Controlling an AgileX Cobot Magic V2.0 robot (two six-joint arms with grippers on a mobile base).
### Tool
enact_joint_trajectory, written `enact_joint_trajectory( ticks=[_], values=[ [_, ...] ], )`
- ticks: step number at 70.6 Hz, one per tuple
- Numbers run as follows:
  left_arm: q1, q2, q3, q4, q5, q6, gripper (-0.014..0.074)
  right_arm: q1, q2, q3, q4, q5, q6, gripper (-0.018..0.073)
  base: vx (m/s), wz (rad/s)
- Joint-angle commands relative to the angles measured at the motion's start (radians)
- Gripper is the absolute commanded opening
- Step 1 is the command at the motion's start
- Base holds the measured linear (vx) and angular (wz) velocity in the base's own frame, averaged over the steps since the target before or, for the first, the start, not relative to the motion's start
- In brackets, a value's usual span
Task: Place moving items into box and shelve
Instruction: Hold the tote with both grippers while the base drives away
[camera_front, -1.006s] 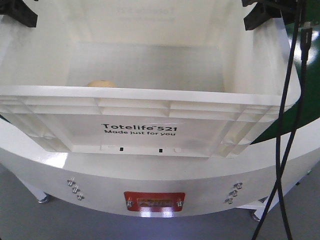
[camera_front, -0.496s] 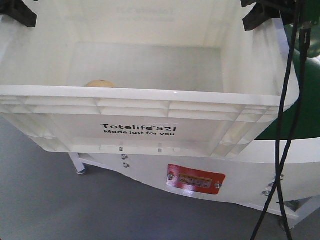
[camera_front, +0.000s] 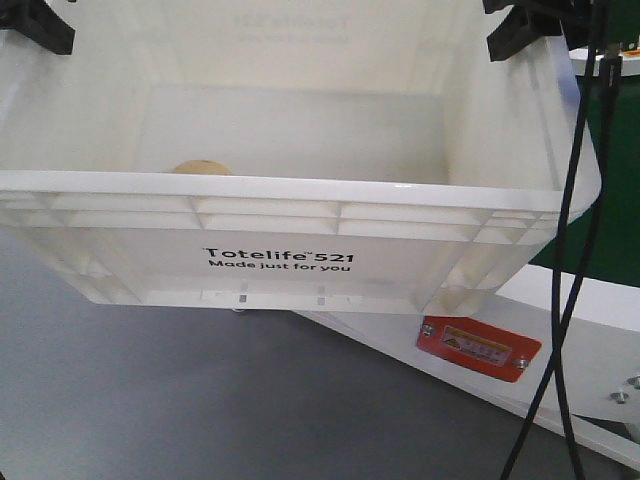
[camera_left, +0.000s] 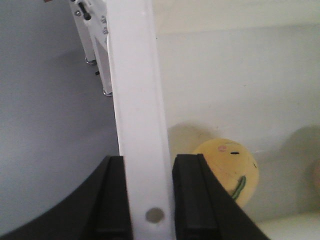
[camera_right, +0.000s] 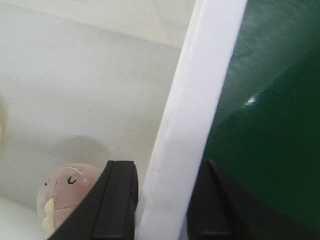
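The box (camera_front: 300, 215) hangs in the air over the grey floor (camera_front: 130, 400), with nothing under it. The left jaws are closed tight on the box's left rim, one black pad on each side of the thin wall. The right jaws pinch the right rim the same way. The toys are already inside, so I think the job now is to carry the box to the shelf.

To do that well, both arms should move together and at the same height, so the box does not tip or twist. The rim is smooth, hard, shiny plastic and may be slippery, so the squeeze must not let up. Going slow is best, because the toys are round and could roll.

The box is big, white and round-cornered, with ribs under its rim and black letters on the front. The cream toy (camera_left: 227, 170) lies on the box floor near the left wall. It looks soft, with a tiny drawn face and a green stripe. The tan toy (camera_right: 65, 192) sits near the right wall, plump, with a pale crimped edge. A black cable (camera_front: 570, 250) hangs close to the box's right side and could snag.
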Motion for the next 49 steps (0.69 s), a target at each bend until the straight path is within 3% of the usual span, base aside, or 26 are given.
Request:
enact_joint_trajectory(
  ticks=[1,49],
  values=[
    [-0.004,-0.05,-0.047,-0.018,-0.08,-0.001,-0.0017,0.003,-0.054,-0.046,0.032,-0.02,-0.034,-0.0012,-0.11,0.44],
    [-0.004,-0.05,-0.047,-0.018,-0.08,-0.001,-0.0017,0.003,-0.054,-0.046,0.033,-0.02,-0.034,-0.0012,-0.11,0.49]
  ],
)
